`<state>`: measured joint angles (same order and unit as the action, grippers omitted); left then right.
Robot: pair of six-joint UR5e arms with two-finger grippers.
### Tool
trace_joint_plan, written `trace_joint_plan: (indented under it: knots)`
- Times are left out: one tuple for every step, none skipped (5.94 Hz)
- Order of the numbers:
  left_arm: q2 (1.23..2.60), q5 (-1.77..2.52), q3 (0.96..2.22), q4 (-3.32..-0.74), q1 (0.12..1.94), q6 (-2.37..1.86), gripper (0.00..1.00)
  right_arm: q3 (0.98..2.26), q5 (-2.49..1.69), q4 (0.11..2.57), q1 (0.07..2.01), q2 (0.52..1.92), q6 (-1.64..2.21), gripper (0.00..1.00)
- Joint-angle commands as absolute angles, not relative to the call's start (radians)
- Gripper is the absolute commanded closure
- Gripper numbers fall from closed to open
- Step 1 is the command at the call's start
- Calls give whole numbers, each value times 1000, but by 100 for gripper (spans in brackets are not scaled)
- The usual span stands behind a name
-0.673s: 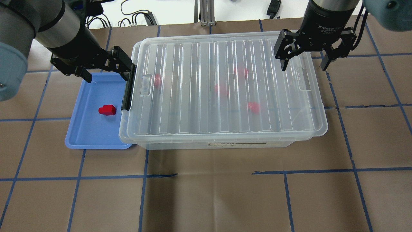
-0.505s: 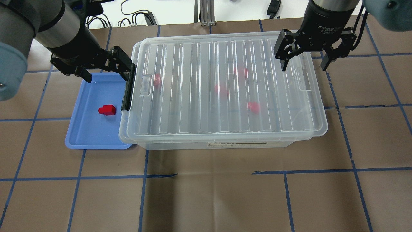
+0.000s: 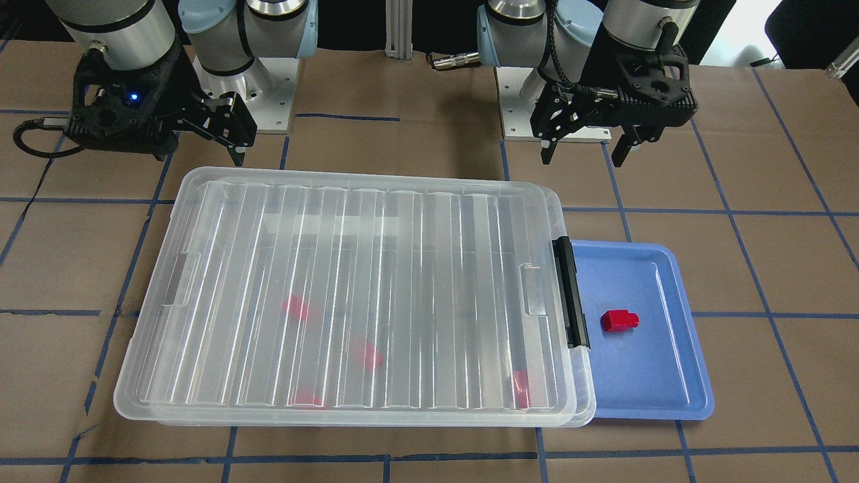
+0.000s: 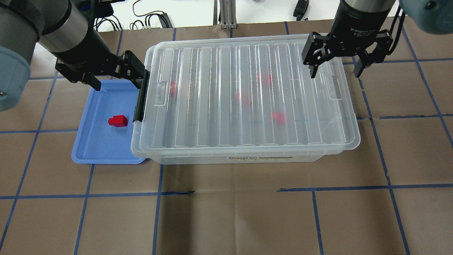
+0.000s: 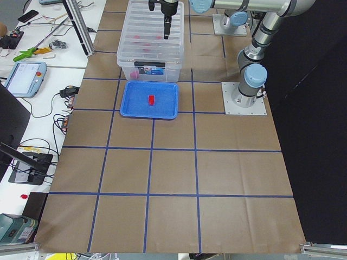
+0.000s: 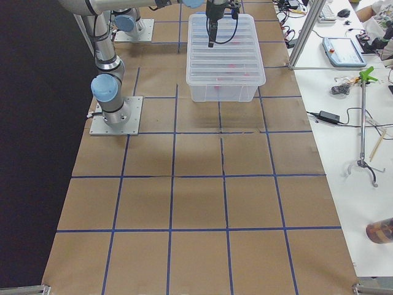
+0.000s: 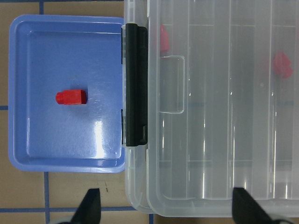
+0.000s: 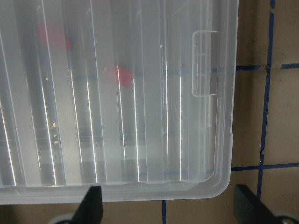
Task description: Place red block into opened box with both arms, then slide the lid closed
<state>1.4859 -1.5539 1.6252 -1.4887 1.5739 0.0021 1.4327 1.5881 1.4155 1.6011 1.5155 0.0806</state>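
A red block [image 4: 118, 121] [image 3: 619, 320] [image 7: 71, 97] lies on its side in the blue tray [image 4: 88, 148]. The clear box [image 4: 233, 159] stands right of the tray, its black latch bar [image 4: 141, 101] [image 7: 134, 84] facing the tray. The ribbed lid [image 4: 247, 95] [image 3: 349, 295] [image 8: 117, 116] rests on the box, covering nearly all of it. My left gripper [image 4: 115, 79] [image 3: 582, 157] [image 7: 169, 210] hovers open above the box's near left corner, by the latch end. Over the lid's near right corner hangs my right gripper [image 4: 334, 73] [image 8: 170, 210], open and empty.
Several more red blocks [image 4: 279, 117] show blurred through the lid inside the box. Brown paper with blue tape lines [image 4: 226, 193] covers the table. Cables [image 4: 148, 21] and a metal post lie beyond the far edge; side benches [image 5: 32, 70] carry tools.
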Motion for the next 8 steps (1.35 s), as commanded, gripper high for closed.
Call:
trace_joint_plan:
  knots:
    - [1485,-1555,1626,-1489,1574,3,1,1433,1592,1413,1542,1514,65,0]
    - [1485,-1555,1628,-1489,1574,5,1,1434,1589,1413,1475,1514,14,0]
    - [1485,-1555,1628,-1489,1574,6,1,1434,1588,1414,1418,1514,-65,0]
    - [1485,-1555,1629,-1488,1574,6,1,1445,1591,1413,1393,1508,-69,0]
    - [1486,-1555,1629,-1488,1574,6,1,1524,1589,1493,1390,1471,-68,0]
    - [1486,-1555,1629,-1488,1574,6,1,1613,1589,1640,1390,1465,-69,0]
    - [1486,-1555,1629,-1488,1574,6,1,1690,1588,1716,1390,1465,-69,0]
    - [1486,-1555,1629,-1488,1574,6,1,1747,1589,1803,1390,1465,-105,0]
